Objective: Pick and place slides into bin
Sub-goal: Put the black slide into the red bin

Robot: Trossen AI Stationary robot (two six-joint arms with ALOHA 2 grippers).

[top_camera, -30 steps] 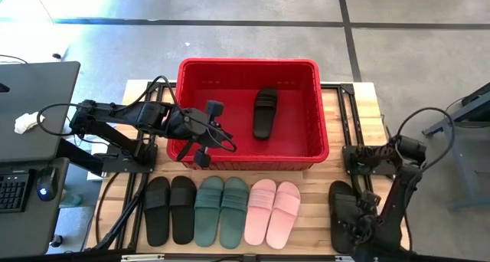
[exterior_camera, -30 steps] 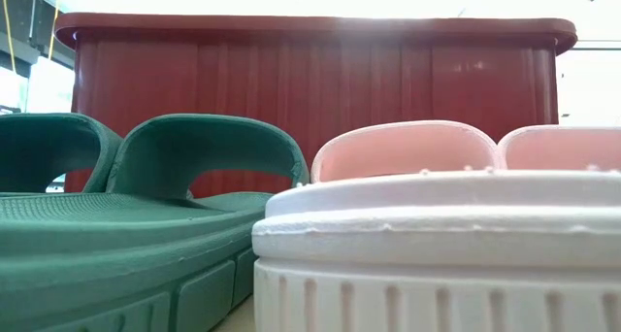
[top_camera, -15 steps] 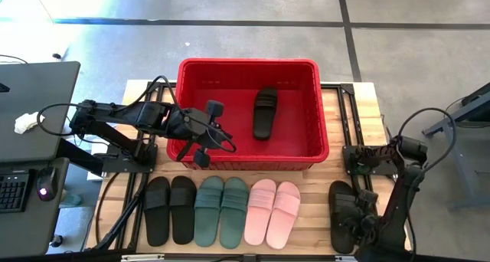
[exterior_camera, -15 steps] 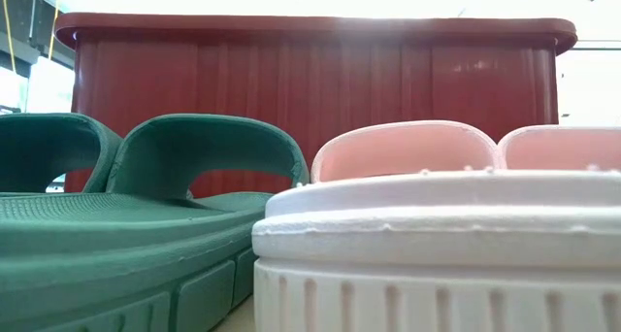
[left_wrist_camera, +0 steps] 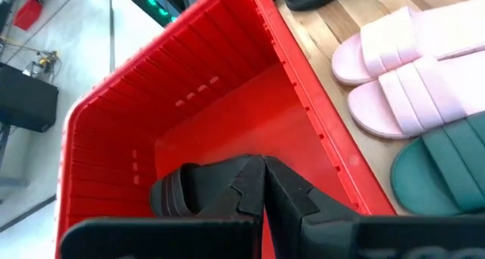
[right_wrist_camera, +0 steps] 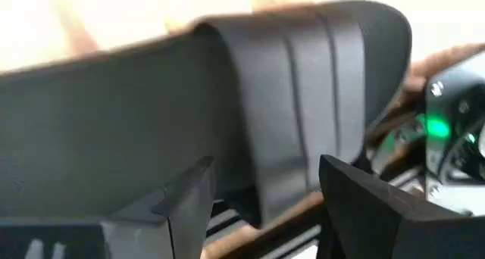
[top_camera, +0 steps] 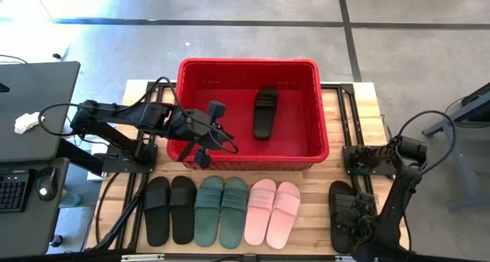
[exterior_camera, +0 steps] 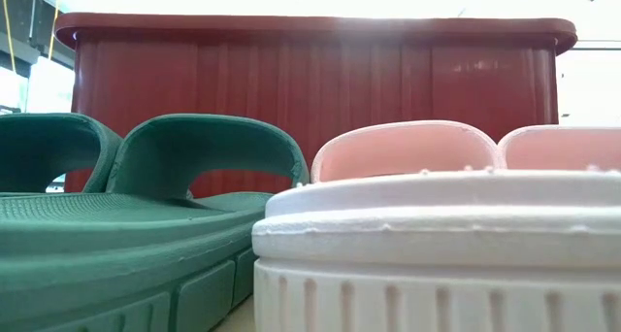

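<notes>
Table [top_camera: 337,101]: red bin [top_camera: 249,67] far.
Left gripper [top_camera: 214,139]: fingers together, empty.
Right gripper [top_camera: 354,216]: spread around black slide [top_camera: 341,208].
Risk: slide slipping.

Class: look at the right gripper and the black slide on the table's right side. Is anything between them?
Nothing visible. The right gripper is down at the black slide, whose strap fills the right wrist view just beyond the open fingers.

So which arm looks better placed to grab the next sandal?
Probably the right. Its gripper is down at the lone black slide by the table's right edge, fingers open around the strap. The left gripper hangs closed over the red bin's front-left corner, holding nothing.
</notes>
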